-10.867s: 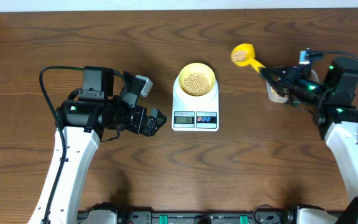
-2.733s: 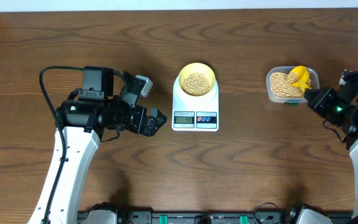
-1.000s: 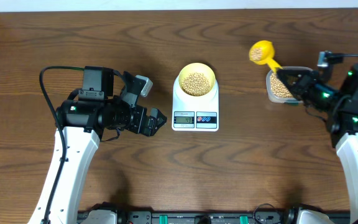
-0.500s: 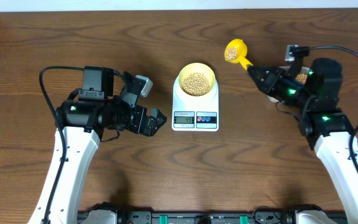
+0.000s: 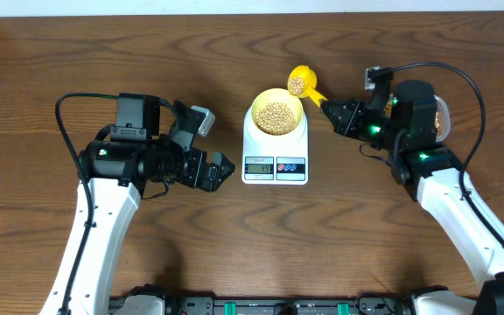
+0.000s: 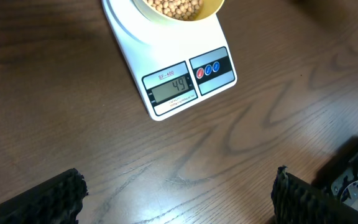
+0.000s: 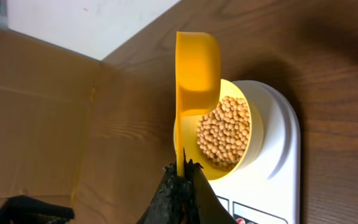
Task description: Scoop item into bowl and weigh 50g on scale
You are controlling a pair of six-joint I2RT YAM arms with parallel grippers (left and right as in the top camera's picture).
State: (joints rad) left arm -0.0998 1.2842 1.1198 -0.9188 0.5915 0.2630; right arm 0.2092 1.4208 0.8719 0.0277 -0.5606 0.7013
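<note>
The pale yellow bowl [image 5: 276,112] sits on the white scale [image 5: 275,162], with a heap of beige beans [image 5: 276,115] inside it. A bright yellow scoop [image 5: 299,82] holding some beans hovers just off the bowl's far right rim. My right gripper [image 5: 332,114] is shut on the scoop's handle. In the right wrist view the scoop [image 7: 197,68] hangs beside the bowl [image 7: 255,134], and the right gripper [image 7: 182,173] pinches the thin handle. My left gripper [image 5: 221,168] stands open left of the scale, empty. The left wrist view shows the scale [image 6: 173,87] ahead of the left gripper [image 6: 179,199].
The clear tub [image 5: 443,118] of beans lies at the right, mostly hidden behind my right arm. A pale wall borders the table's far side, and a cardboard panel its left side at the far corner. Bare wood lies in front of the scale.
My right arm has carried the loaded scoop leftward from above the tub to the bowl's far right rim. The left arm has not moved.
</note>
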